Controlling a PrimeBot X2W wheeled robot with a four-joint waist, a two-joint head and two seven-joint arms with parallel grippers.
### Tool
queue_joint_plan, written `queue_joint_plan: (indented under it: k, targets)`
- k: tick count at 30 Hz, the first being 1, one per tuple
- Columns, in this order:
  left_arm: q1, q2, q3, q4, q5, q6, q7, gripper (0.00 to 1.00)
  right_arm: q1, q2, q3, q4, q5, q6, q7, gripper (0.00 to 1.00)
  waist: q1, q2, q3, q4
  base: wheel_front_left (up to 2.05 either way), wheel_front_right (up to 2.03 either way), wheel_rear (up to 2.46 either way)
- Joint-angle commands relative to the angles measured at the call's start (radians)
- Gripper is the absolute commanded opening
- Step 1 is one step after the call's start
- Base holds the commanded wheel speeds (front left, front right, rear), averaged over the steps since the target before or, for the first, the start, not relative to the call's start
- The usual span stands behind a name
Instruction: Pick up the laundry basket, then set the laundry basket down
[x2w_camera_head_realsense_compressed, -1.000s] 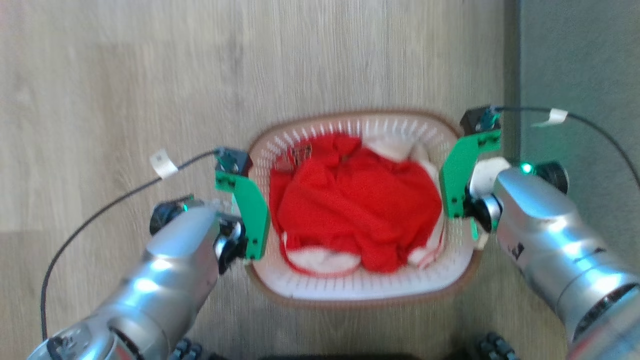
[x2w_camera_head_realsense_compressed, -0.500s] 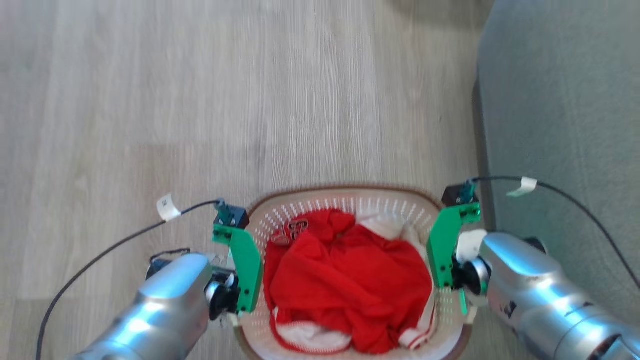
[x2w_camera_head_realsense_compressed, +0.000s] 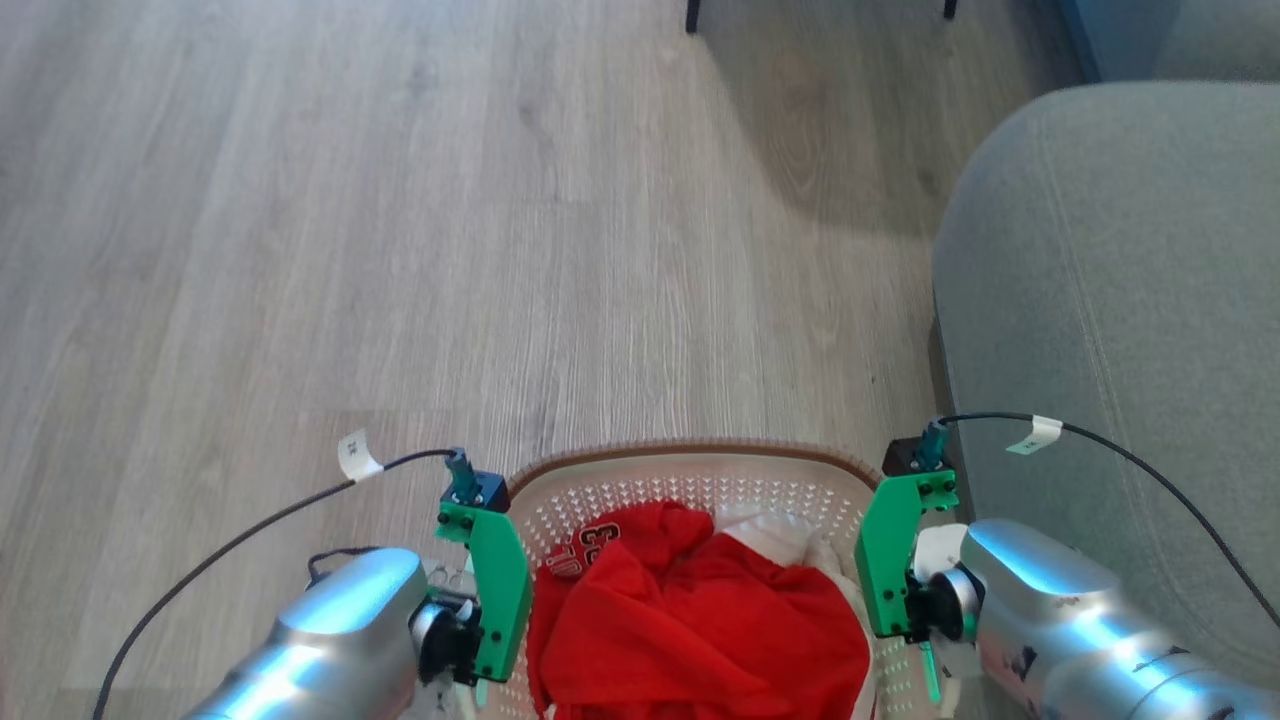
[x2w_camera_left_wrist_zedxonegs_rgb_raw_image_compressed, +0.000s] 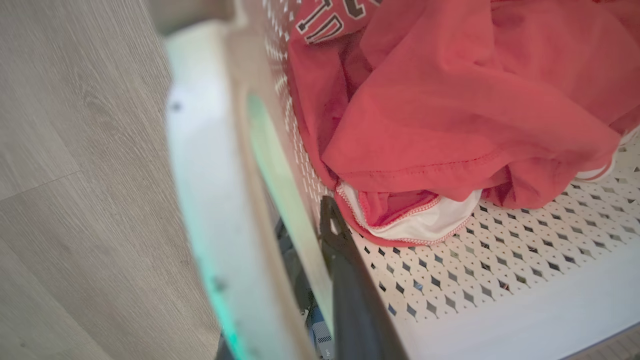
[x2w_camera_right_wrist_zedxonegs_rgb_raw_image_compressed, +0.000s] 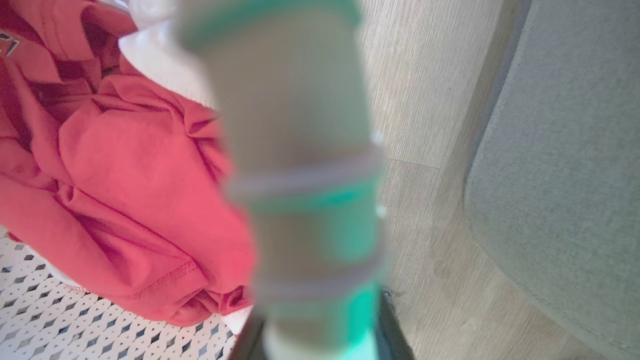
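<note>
The laundry basket (x2w_camera_head_realsense_compressed: 690, 452), white with perforated walls and a brown rim, sits at the bottom of the head view with red-and-white clothing (x2w_camera_head_realsense_compressed: 700, 630) inside. My left gripper (x2w_camera_head_realsense_compressed: 468, 655) is at its left side and my right gripper (x2w_camera_head_realsense_compressed: 925, 645) at its right side. In the left wrist view the left gripper (x2w_camera_left_wrist_zedxonegs_rgb_raw_image_compressed: 295, 305) is shut on the white side handle (x2w_camera_left_wrist_zedxonegs_rgb_raw_image_compressed: 200, 175), with one dark finger (x2w_camera_left_wrist_zedxonegs_rgb_raw_image_compressed: 350, 290) inside the wall. In the right wrist view the right gripper (x2w_camera_right_wrist_zedxonegs_rgb_raw_image_compressed: 320, 345) is shut on the blurred white handle (x2w_camera_right_wrist_zedxonegs_rgb_raw_image_compressed: 300, 150).
A grey sofa (x2w_camera_head_realsense_compressed: 1120, 300) stands close on the right, its edge beside the basket's right handle; the sofa (x2w_camera_right_wrist_zedxonegs_rgb_raw_image_compressed: 565, 150) also shows in the right wrist view. Dark furniture legs (x2w_camera_head_realsense_compressed: 690, 15) stand at the far top. Wood floor (x2w_camera_head_realsense_compressed: 400, 250) stretches ahead and to the left.
The head camera has tilted up, so the basket and both arms now sit lower in the picture and more floor and sofa show. Both grippers have stayed on the handles.
</note>
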Motion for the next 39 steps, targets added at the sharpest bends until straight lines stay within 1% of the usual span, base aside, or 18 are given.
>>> queue_joint_plan:
  k: [1, 5, 9, 13, 23, 29, 39]
  targets:
    - [-0.053, -0.007, 0.012, -0.055, 0.002, -0.017, 0.007, 0.0, -0.002, 0.032, 0.026, -0.057, -0.001, 0.025, 0.005, 0.0, 0.0001, -0.0001, -0.018, 0.011, 0.0, 0.0, 0.0]
    - [-0.037, -0.007, 0.007, -0.086, -0.012, -0.017, 0.055, 0.0, 0.005, 0.03, 0.041, -0.057, 0.026, 0.025, 0.011, 0.0, 0.0001, -0.0001, -0.044, 0.021, 0.0, 0.0, 0.0]
    - [-0.023, 0.005, 0.003, -0.123, -0.011, -0.017, 0.097, 0.0, 0.009, 0.033, 0.057, -0.05, 0.045, 0.025, 0.011, 0.0, 0.0001, -0.0001, -0.06, 0.028, 0.0, 0.0, 0.0]
    - [-0.016, 0.018, 0.002, -0.143, -0.012, -0.017, 0.118, 0.0, 0.01, 0.037, 0.072, -0.047, 0.063, 0.025, 0.011, 0.0, 0.0001, -0.0001, -0.069, 0.032, 0.0, 0.0, 0.0]
    - [-0.01, 0.028, 0.001, -0.151, -0.009, -0.017, 0.13, 0.0, 0.013, 0.041, 0.101, -0.041, 0.101, 0.025, -0.002, 0.0, 0.0001, -0.0001, -0.081, 0.03, 0.0, 0.0, 0.0]
    - [-0.009, 0.023, 0.001, -0.137, 0.012, -0.017, 0.118, 0.0, 0.011, 0.039, 0.118, -0.042, 0.114, 0.025, -0.004, 0.0, 0.0001, -0.0001, -0.081, 0.025, 0.0, 0.0, 0.0]
    - [-0.005, 0.013, 0.0, -0.126, 0.01, -0.017, 0.115, 0.0, 0.004, 0.034, 0.139, -0.042, 0.134, 0.025, -0.011, 0.0, 0.0001, -0.0001, -0.085, 0.023, 0.0, 0.0, 0.0]
